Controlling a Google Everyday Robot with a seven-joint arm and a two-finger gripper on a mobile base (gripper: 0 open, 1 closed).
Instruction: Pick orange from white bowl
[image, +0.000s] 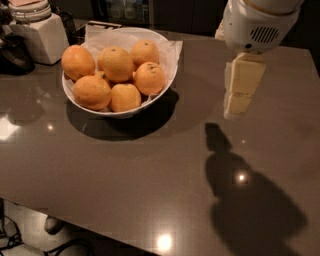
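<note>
The white bowl (120, 113) stands at the back left of the dark table, lined with crinkled white paper. It holds seven oranges. One orange (117, 63) sits high in the middle of the pile, and the orange on the right (149, 77) has dark specks. My gripper (239, 102) hangs from the white wrist housing (255, 25), pointing down above the table. It is to the right of the bowl, apart from it, and holds nothing that I can see.
A white boxy container with a lid (37, 30) stands at the back left beside a dark object (12, 52). The arm's shadow (250, 200) falls on the table at the front right. The table's front edge (100, 227) runs diagonally at the lower left.
</note>
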